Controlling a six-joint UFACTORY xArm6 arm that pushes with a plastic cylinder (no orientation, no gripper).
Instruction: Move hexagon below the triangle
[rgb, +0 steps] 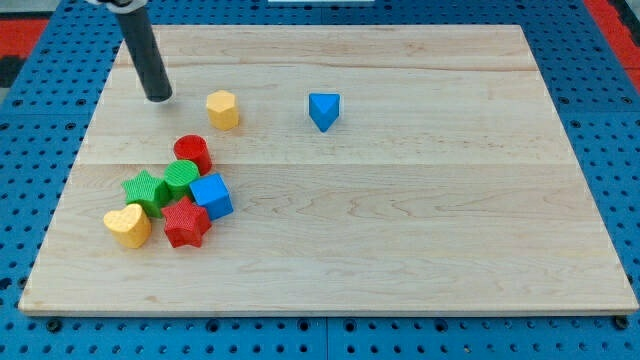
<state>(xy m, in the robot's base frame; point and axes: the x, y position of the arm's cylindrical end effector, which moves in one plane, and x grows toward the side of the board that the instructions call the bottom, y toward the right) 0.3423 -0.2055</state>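
A yellow hexagon block (223, 109) lies on the wooden board at the upper left of centre. A blue triangle block (323, 110) lies to its right, at about the same height in the view, a clear gap between them. My tip (158, 98) rests on the board to the left of the yellow hexagon, a short gap apart and slightly higher in the view. The dark rod rises from the tip toward the view's top left.
A cluster sits at the lower left: a red cylinder (192, 153), a green star (145, 190), a green round block (181, 177), a blue cube (211, 196), a red star (186, 222) and a yellow heart (127, 225). The board's left edge (75, 170) runs close by.
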